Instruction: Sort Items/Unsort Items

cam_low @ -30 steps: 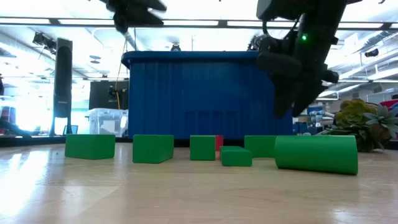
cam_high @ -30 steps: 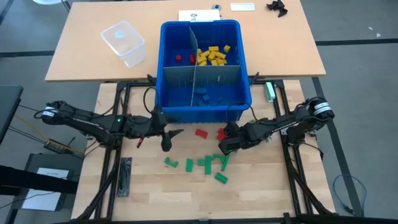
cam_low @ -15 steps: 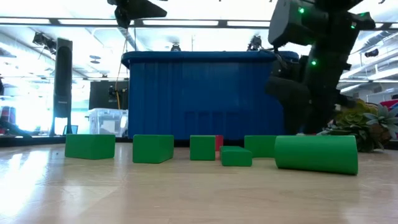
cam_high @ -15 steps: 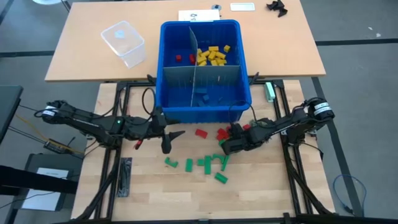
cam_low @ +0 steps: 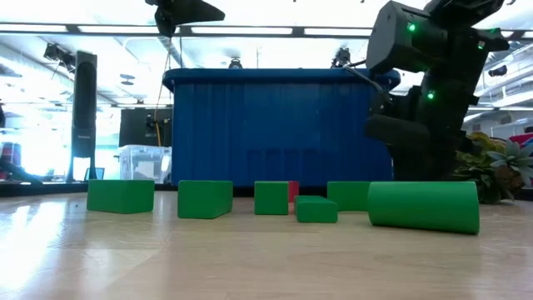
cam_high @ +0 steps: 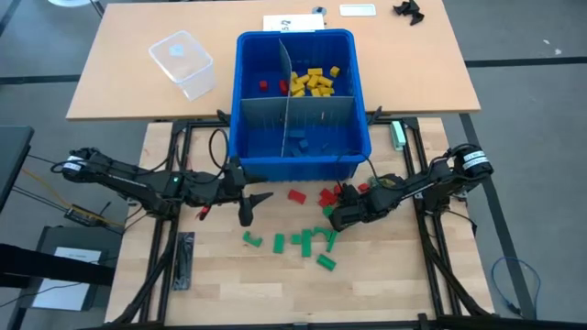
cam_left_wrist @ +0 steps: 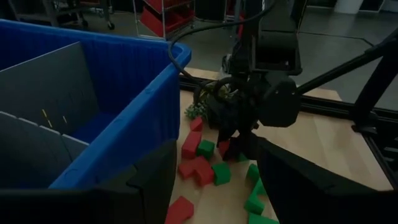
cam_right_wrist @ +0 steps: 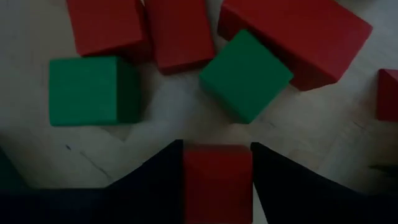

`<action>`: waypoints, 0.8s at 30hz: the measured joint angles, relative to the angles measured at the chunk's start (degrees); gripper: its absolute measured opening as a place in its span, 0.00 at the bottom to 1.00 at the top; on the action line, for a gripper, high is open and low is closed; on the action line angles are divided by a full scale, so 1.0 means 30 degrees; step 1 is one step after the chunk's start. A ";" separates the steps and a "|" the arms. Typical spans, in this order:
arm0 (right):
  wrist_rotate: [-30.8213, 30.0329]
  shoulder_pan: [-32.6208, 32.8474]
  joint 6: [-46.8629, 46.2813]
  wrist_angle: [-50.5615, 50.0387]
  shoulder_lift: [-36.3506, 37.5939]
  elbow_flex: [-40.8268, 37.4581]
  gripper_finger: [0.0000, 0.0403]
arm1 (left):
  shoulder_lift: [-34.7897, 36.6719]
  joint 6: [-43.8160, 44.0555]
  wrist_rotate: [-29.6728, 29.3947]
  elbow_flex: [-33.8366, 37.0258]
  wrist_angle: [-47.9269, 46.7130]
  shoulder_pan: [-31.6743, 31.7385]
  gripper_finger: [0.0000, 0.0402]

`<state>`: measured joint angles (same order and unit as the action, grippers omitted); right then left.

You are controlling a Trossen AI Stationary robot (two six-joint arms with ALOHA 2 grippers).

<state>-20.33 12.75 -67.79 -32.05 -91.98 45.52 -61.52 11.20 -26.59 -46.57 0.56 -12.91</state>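
Red and green blocks [cam_high: 323, 198] lie in a cluster on the wooden table before the blue bin's [cam_high: 303, 168] right front corner. My right gripper [cam_high: 336, 213] points steeply down into that cluster, closing on a red block [cam_right_wrist: 217, 177]. More green blocks [cam_high: 303, 243] are scattered nearer the front edge, and one red block [cam_high: 296, 195] lies alone. Yellow blocks [cam_high: 312, 82] and a few red ones [cam_high: 266, 86] sit in the bin's far compartments. My left gripper [cam_high: 253, 205] hovers open above the table, before the bin's left front corner. My right gripper is closing on the red block's two opposite sides [cam_right_wrist: 189, 180] with its two fingers [cam_right_wrist: 155, 186]. The fingers come from above, slanting down. The block stands among the other blocks; the wrist view hides its underside, so whether it rests on the table cannot be told.
Grey divider sheets [cam_high: 298, 112] split the bin into compartments. A clear plastic container [cam_high: 183, 62] stands on the far table, left of the bin. A green cube [cam_right_wrist: 245, 74] and a larger red block [cam_right_wrist: 298, 37] lie close ahead of the right fingers.
My right gripper has sunk toward the table into the cluster of red and green blocks before the bin, tipping a little steeper. The blocks on the table have kept their places.
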 joint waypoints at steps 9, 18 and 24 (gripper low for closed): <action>0.0075 0.0080 0.2210 0.0164 0.0000 0.0007 0.33 | 0.0000 -0.0146 0.0007 0.0000 -0.0007 0.0015 0.57; -0.0333 0.1505 0.3509 0.0336 0.0322 0.1946 0.35 | 0.0000 -0.0162 0.0007 -0.0004 0.0007 0.0015 0.57; -0.1730 0.2437 0.4992 0.0187 0.1239 0.4066 0.33 | 0.0000 -0.1805 0.0337 -0.0007 0.0087 0.0007 0.57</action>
<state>-25.52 20.07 -52.82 -31.49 -88.27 57.72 -61.52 5.79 -25.58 -46.59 0.82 -12.88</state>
